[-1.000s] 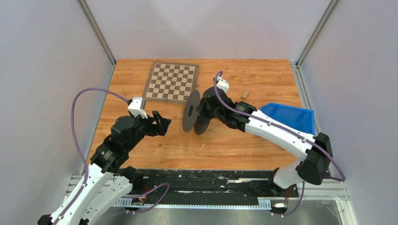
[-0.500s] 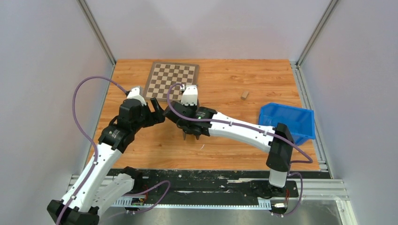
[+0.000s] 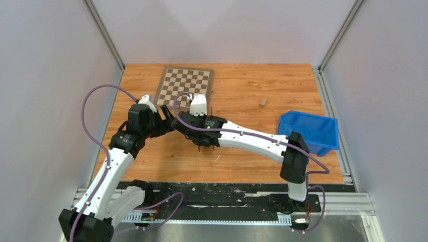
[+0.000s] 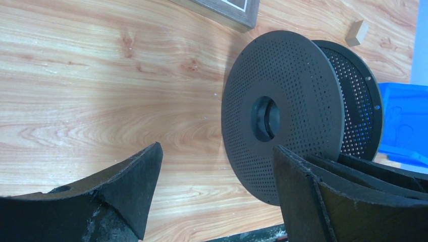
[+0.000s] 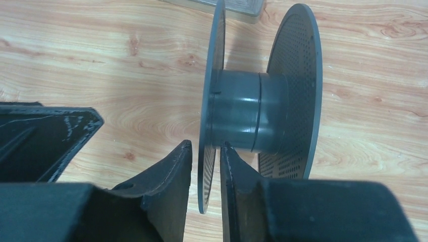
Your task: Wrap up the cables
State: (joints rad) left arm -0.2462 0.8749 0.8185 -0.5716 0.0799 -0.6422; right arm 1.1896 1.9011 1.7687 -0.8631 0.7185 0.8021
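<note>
From where I stood, the right pincer (image 5: 205, 151) was nearly closed, its two fingers (image 5: 169, 186) slightly open around the rim of one perforated disc of a black spool (image 5: 247, 113). The spool had both discs upright and the smooth grey hub between them lying level. I could not tell whether the lower rims touched the wooden table (image 3: 252, 161) or hung just above it.

The right arm reached well across to the left side, so in the overhead view the right pincer (image 3: 202, 142) sat just in front of the chessboard (image 3: 184, 85).

The left pincer (image 4: 218, 151) was spread wide and gripped nothing. The near disc of the spool faced it, showing in the gap between the fingers, close by but apart from them. From above, the left pincer (image 3: 169, 123) was just to the left of the right one.

I could not make out the cables in any view. The part of the hub that showed carried no visible winding. A tiny pale fleck (image 3: 218, 158) lay on the wood near the spool, too small to identify.

A small wooden block (image 3: 263, 102) lay farther back, and a blue bin (image 3: 308, 132) stood at the right edge.
</note>
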